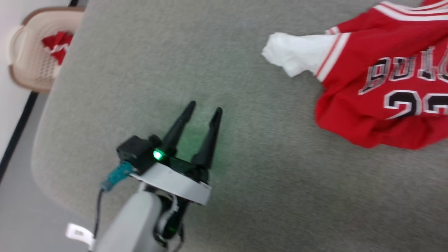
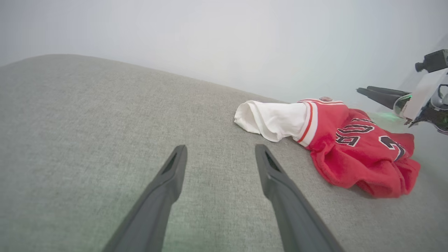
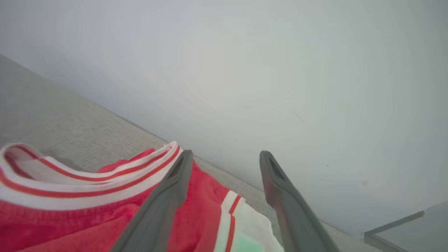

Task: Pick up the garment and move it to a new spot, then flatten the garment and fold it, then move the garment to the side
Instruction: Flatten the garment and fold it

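Note:
The garment [image 1: 350, 70], a red jersey with a white sleeve, striped trim and black lettering, lies crumpled on the grey fabric surface [image 1: 245, 182] at the upper right. My left gripper [image 1: 205, 106] hovers over bare fabric well left of it, open and holding nothing. In the left wrist view the garment [image 2: 350, 154] lies ahead to the right of the left gripper [image 2: 221, 147], and the right gripper [image 2: 360, 90] hangs beyond it. In the right wrist view the right gripper [image 3: 226, 152] is open just above the garment's [image 3: 52, 210] striped collar, with nothing between the fingers.
A beige basket [image 1: 31, 52] holding red cloth [image 1: 56, 43] stands off the surface's far left corner. The surface's rounded left edge drops to grey floor [image 1: 21, 196]. A pale wall [image 2: 224, 42] backs the surface.

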{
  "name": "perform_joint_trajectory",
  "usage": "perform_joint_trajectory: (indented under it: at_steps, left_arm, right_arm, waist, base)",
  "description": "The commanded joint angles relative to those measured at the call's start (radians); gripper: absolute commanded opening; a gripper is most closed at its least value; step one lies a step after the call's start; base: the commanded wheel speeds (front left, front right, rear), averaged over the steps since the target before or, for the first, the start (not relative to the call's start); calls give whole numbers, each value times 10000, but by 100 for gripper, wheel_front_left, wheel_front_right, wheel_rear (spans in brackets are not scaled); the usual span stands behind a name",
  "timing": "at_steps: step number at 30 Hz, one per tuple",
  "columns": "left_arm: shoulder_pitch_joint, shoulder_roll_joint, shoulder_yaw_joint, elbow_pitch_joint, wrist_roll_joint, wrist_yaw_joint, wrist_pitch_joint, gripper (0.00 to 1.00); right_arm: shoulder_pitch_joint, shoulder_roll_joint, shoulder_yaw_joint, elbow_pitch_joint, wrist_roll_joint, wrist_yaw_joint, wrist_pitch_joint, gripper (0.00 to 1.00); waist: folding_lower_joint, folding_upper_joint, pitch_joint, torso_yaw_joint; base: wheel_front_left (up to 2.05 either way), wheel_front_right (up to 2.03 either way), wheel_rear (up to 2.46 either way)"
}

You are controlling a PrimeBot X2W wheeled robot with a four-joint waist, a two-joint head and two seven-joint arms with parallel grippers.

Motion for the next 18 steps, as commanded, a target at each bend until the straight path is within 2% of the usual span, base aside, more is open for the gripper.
perform_joint_trajectory:
  at_steps: [1,4,9,10,13,18]
  left_arm:
    - [-227,337,-56,71,30,-21,0,100]
    - [-712,1009,-677,179,-61,-22,79,100]
    - [-2128,2351,-3150,-163,-641,-18,1623,100]
    - [-2128,2351,-3150,-163,-641,-18,1623,100]
    - [-3203,3098,-4773,-405,-1875,-19,3415,100]
    - [-4945,4024,-6499,-331,-3757,-7,5708,100]
  right_arm:
    - [388,15,-190,-400,291,-15,-136,100]
    - [1088,-169,-531,-1429,612,-15,-252,100]
    - [2721,-484,-2246,-3546,477,-15,-274,100]
    - [2721,-484,-2246,-3546,477,-15,-274,100]
    - [4050,-346,-3696,-4713,128,-15,-277,100]
    - [6097,279,-5757,-6247,-712,-15,-279,100]
  waist:
    - [-1,0,-610,-852]
    - [-1,0,-815,-1416]
    - [-1,0,-1144,-2202]
    - [-1,0,-1144,-2202]
    - [-1,0,-1322,-2673]
    - [-1,0,-1403,-3495]
  base:
    - [0,0,0]
    - [0,0,0]
    - [0,0,0]
    - [0,0,0]
    - [0,0,0]
    - [0,0,0]
